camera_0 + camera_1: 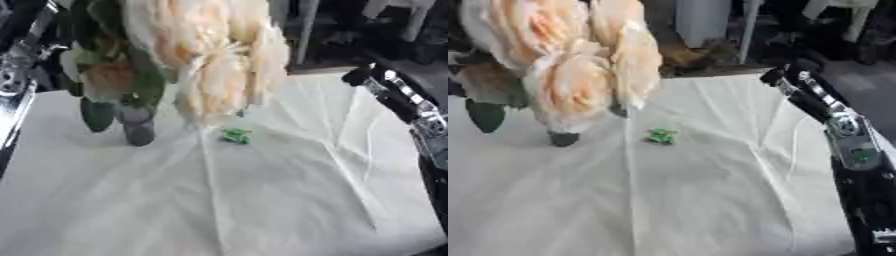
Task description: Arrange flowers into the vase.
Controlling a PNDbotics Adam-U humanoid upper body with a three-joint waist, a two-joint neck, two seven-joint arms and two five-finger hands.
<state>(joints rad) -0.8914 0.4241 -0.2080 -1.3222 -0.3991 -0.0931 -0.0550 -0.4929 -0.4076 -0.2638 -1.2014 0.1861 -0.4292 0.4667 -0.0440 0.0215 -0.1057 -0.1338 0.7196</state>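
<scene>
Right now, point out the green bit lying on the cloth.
The small bright green scrap, alone right of the vase; the darker leaves hang from the flowers.

Large cream and pale-peach flowers [570, 75] fill the upper left of both views, close to the camera, their full, layered heads bunched together and drooping a little toward the table. Behind and beside them hang dark green leaves [98, 114], one long oval leaf pointing down at the far left. Below the blooms stands a small dark grey vase [138, 127], upright on the white cloth, its top hidden among the leaves and petals so that the stems entering it cannot be made out. A small bright green scrap [235, 135] lies on the cloth just right of the vase, apart from it
</scene>
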